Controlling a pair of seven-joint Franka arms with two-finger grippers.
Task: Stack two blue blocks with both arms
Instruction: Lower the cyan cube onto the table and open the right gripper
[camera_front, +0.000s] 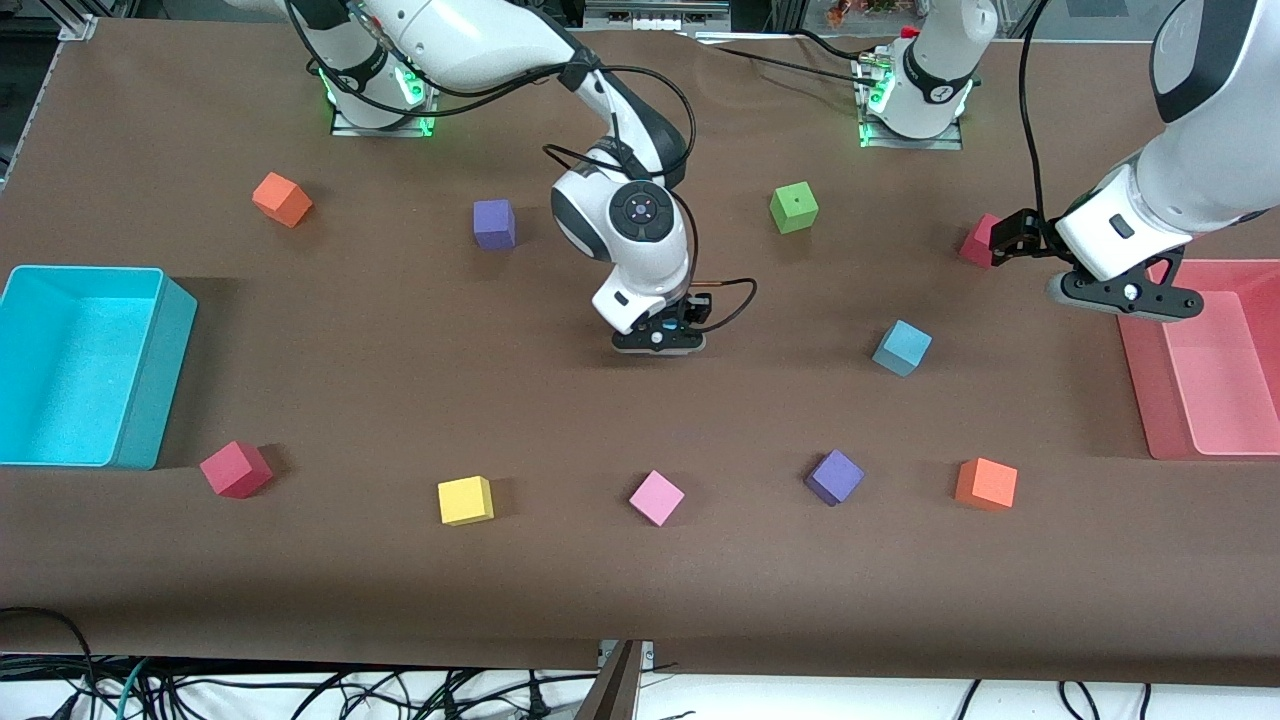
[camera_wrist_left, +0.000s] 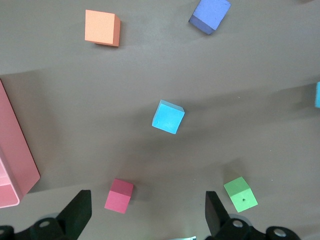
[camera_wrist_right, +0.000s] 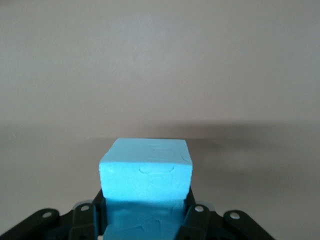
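Centre of the front view: the right gripper (camera_front: 659, 340) is clamped on one blue block (camera_wrist_right: 146, 172). The second blue block (camera_front: 902, 347) sits loose at mid-right. The left gripper (camera_front: 1125, 296), fingers apart, hovers at right. Stacking remains.

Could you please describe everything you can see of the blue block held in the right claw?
The blue block is a small sky-blue cube, foam by the look of it, with a faint dent on its facing side. It sits level, pinched on two sides by the fingers of the shut right claw, low over the middle of the brown table.
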